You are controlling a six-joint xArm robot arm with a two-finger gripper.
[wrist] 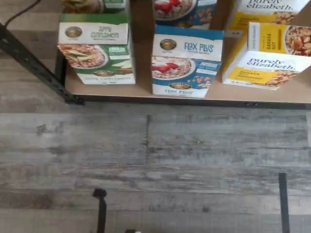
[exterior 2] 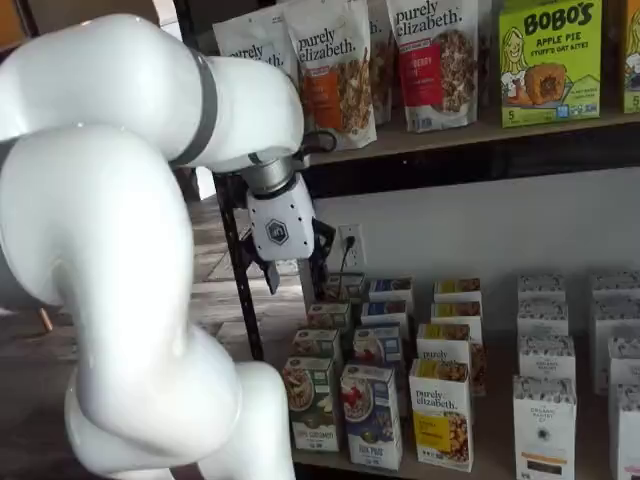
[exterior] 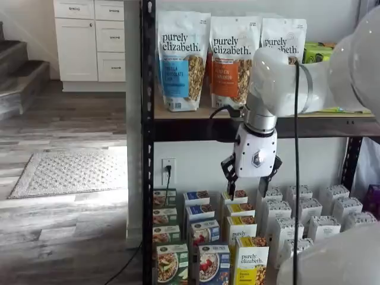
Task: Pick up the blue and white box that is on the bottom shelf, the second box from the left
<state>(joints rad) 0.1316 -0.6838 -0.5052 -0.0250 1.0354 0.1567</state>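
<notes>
The blue and white box (wrist: 187,65) reads "Flax Plus" and stands upright at the front edge of the bottom shelf (wrist: 146,91). It sits between a green-trimmed carton and a yellow one. Both shelf views show it in the front row (exterior: 212,264) (exterior 2: 372,415), with more cartons of its kind lined up behind it. My gripper (exterior: 252,181) (exterior 2: 297,272) hangs below the upper shelf, high over the floor in front of the rack and well clear of the box. Its two black fingers stand apart on either side of the white body, open and with nothing between them.
A green "apple cinnamon" carton (wrist: 97,48) stands left of the box and a yellow "purely elizabeth" carton (wrist: 267,63) stands right of it. White cartons (exterior 2: 545,425) fill the shelf further right. Granola bags (exterior: 181,59) line the upper tier. A black rack post (exterior: 147,148) rises at the left, above wood flooring (wrist: 146,155).
</notes>
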